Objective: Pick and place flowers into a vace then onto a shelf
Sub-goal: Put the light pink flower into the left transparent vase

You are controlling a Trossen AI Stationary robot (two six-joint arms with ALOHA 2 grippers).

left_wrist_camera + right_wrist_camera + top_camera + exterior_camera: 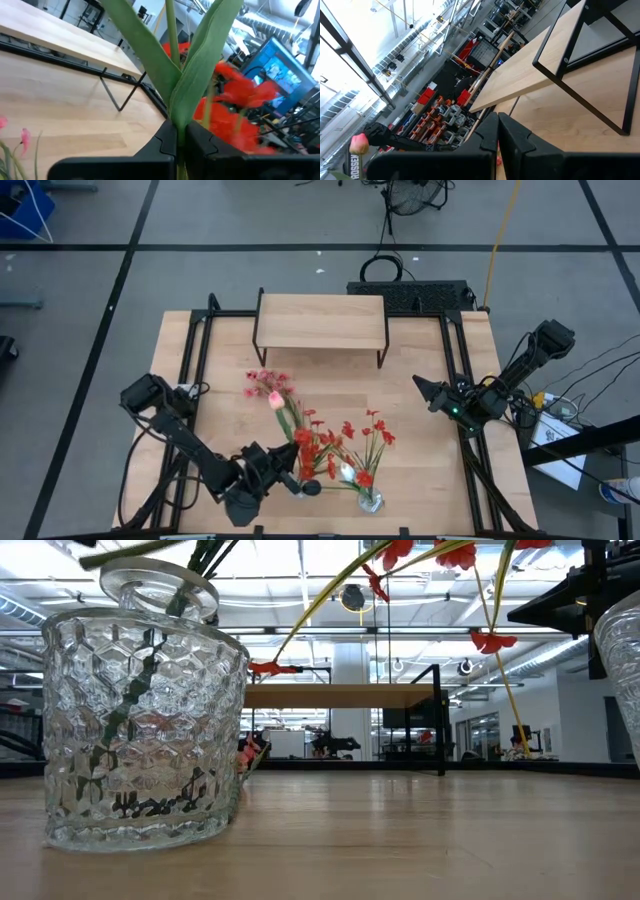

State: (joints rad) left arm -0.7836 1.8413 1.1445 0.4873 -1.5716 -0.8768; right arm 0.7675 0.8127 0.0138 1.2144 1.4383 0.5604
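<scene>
High view gives you the whole layout: the light wooden tabletop [420,470] carries the shelf [322,321], a low riser with a pale rectangular board on thin black metal legs, standing at about 12 o'clock from the table's centre, bare on top. The flowers [330,448], thin green stalks with red and pink blossoms, are gathered toward 6 o'clock, their stems fanning up toward 12 o'clock, with a pink cluster [266,383] lying nearer the shelf at roughly 10 o'clock. Two clear glass vases stand at the near edge: one [369,500] just right of centre at 6 o'clock with red stems in it, the other [303,483] beside it at its 9 o'clock. In the low view you see the second one as a squat, honeycomb-patterned glass vase [140,730] upright on the wood with dark green stalks inside. Your left gripper [283,473] is held at about 7 o'clock well above the table, higher than that vase; in the left wrist view its dark fingers [165,142] are pinched together on a green stalk with broad leaves [185,80], red blossoms just behind. Your right gripper [420,387] hangs at 3 o'clock, well apart from the flowers, fingers [487,132] closed on nothing, pointing toward the shelf.
</scene>
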